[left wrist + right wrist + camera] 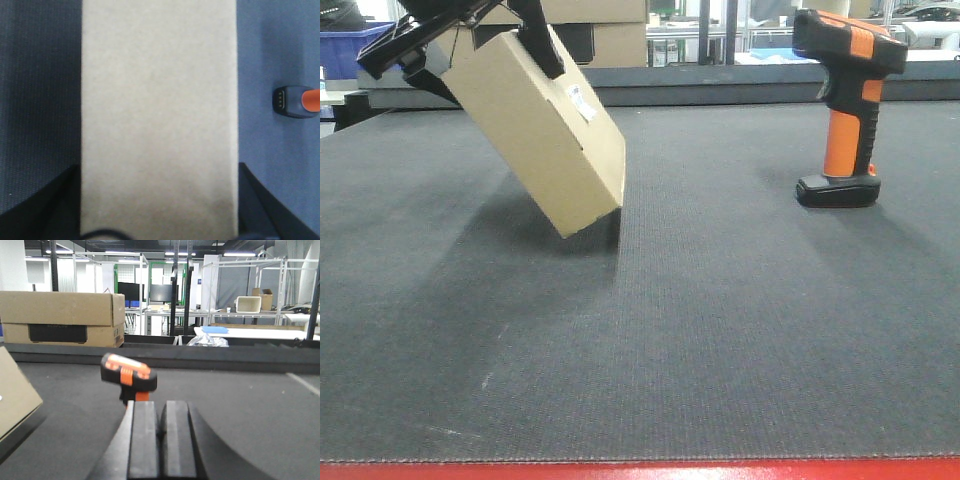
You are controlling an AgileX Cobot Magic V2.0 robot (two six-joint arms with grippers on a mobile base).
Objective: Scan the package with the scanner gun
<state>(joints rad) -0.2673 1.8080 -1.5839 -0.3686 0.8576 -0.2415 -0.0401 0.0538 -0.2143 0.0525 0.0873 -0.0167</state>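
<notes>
**Counter** (720,330): dark woven mat, running under both pincers.

**Large cardboard boxes** (62,319): tan, one with a dark panel. They sit far ahead of the right pincer, beyond the counter's back rail. Not part of the job.

**Package** (545,130): plain tan box clamped in the left pincer (490,70). It hangs tilted below the pincer, with a black finger on each broad side. Its lowest corner is at or just above the counter; contact cannot be told.

**Scanner gun** (848,110): upright on its flat black foot, black head with an orange stripe. It is ungripped, ahead of the right pincer and slightly to its left, and well apart from the left pincer on that pincer's right.

**Right pincer** (159,440): the two pads are pressed together with nothing between them. It is low over the counter and short of the scanner.

**Barcode label** (581,102): small and white, on the package face that slopes up toward the scanner's side, just below the left pincer's near finger.

**Step in hand (judged):** fetching the scanner.
- Spread the right jaws before closing in.
- Take the orange handle (845,140) between head and foot, squarely, so the gun does not tip.
- Hold the package steady with the label face unobstructed.
- Aim the scanner head at the label rather than at bare cardboard.
</notes>
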